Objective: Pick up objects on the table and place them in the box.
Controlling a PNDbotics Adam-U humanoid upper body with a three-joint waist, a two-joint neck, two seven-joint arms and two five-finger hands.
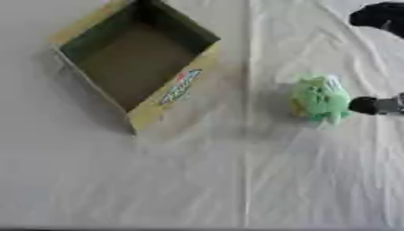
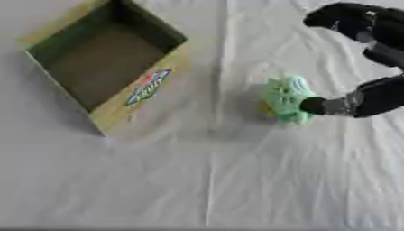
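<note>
Box (image 2: 94, 67) at far left open and empty, nothing placed yet. Green soft toy (image 2: 286, 98) on the white cloth (image 2: 221, 180) to its right, well apart. Right hand (image 2: 347, 104) above toy's right side, spread wide, no grasp; pickup and drop left.

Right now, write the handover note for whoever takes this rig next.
Right hand: at the green soft toy, a fingertip above its right side; no grasp yet.
Left hand: not in view.
Cardboard box: open, upper left on the white-covered table, nothing visible inside.
Done: nothing boxed yet.
Left: grasp the toy, carry it left, drop it in the box.
</note>
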